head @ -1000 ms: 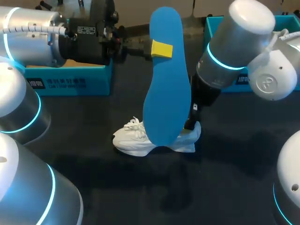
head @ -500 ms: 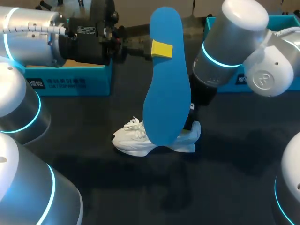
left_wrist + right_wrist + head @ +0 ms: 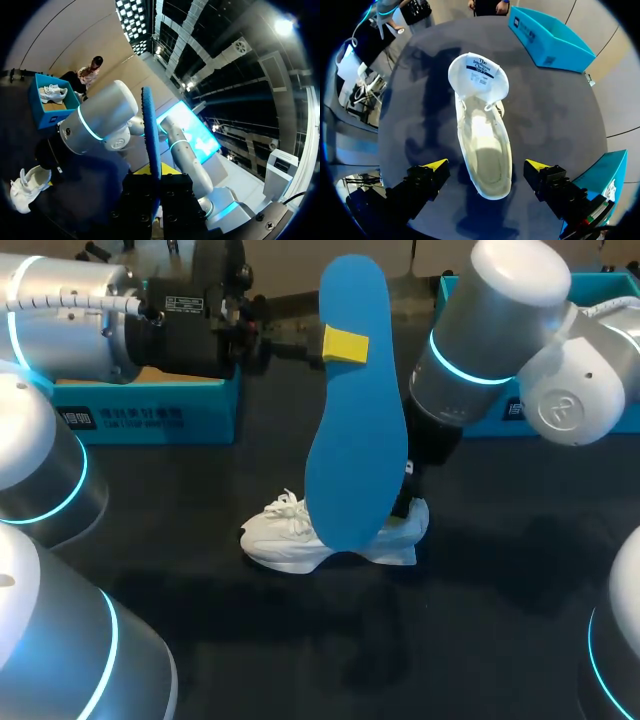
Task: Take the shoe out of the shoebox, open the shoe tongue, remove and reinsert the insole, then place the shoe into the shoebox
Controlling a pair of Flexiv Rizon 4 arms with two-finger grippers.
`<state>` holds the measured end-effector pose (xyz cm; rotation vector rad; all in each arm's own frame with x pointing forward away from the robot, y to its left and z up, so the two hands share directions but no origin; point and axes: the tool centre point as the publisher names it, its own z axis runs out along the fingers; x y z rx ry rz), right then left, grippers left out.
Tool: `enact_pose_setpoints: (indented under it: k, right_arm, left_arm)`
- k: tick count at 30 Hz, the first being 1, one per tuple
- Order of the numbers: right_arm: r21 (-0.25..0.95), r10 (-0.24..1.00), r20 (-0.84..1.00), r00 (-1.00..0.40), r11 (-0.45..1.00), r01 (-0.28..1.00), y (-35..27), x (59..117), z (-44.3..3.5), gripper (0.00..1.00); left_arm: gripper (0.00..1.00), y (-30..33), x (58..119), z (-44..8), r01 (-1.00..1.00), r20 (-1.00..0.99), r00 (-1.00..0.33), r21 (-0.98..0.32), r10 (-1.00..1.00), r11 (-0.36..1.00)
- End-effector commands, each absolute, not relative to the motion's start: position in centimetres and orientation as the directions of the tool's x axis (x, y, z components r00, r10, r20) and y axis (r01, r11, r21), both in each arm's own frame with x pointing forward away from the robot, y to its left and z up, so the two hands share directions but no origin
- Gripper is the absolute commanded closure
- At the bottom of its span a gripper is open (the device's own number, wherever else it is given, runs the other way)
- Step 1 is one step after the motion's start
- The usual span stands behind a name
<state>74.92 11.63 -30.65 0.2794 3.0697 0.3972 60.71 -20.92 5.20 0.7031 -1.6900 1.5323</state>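
The white shoe (image 3: 290, 540) rests on its sole near the middle of the dark tabletop (image 3: 500, 630). In the head view its laced toe points to about 9 o'clock and its heel to 3 o'clock. In the right wrist view its tongue (image 3: 479, 75) is folded out over the toe end, so the pale inside of the shoe lies bare.

The blue insole (image 3: 355, 420) stands upright in the air, covering the middle of the shoe in the head view. The left arm (image 3: 70, 310) comes in from about 10 o'clock. The left jaws are clamped on the upper part of the insole, with one yellow fingertip (image 3: 345, 344) flat on its face. In the left wrist view the insole (image 3: 150, 130) shows edge-on, rising straight out from between the two fingers.

The right arm (image 3: 500, 330) reaches in from 2 o'clock, above the heel. The right jaws are spread wide, with one yellow fingertip (image 3: 434, 164) on each side of the heel end. Bare tabletop shows between each tip and the shoe, and neither tip touches it.

A blue shoebox (image 3: 150, 410) sits at 10 o'clock from the shoe. A second shoebox (image 3: 452, 295) sits at 2 o'clock, and the left wrist view shows another white shoe (image 3: 52, 91) inside it.
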Motion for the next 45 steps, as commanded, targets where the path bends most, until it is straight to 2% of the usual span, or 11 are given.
enact_pose_setpoints:
  k: [1, 13, 26, 45]
  right_arm:
    - [0.254, 0.184, -0.013, -0.983, 0.951, 0.175, 11.7, 74.9, -30.7, 0.00]
    - [0.246, 0.133, 0.014, -0.991, 0.960, 0.132, 13.1, 75.4, -31.0, 0.00]
    - [0.249, 0.156, -0.010, -0.988, 0.957, 0.149, 13.6, 77.2, -32.8, 0.00]
    - [0.260, 0.110, 0.043, -0.993, 0.958, 0.118, 15.7, 79.9, -37.4, 0.00]
  left_arm:
    - [1.00, -21.1, 60.8, 5.2, -0.800, 0.812, -0.578, -0.583, 0.080, 0.138]
    - [1.00, -21.1, 60.8, 5.2, -0.800, 0.812, -0.578, -0.583, 0.080, 0.138]
    - [1.00, -21.1, 60.8, 5.2, -0.800, 0.812, -0.578, -0.583, 0.080, 0.138]
    - [1.00, -21.1, 60.8, 5.2, -0.800, 0.812, -0.578, -0.583, 0.080, 0.138]
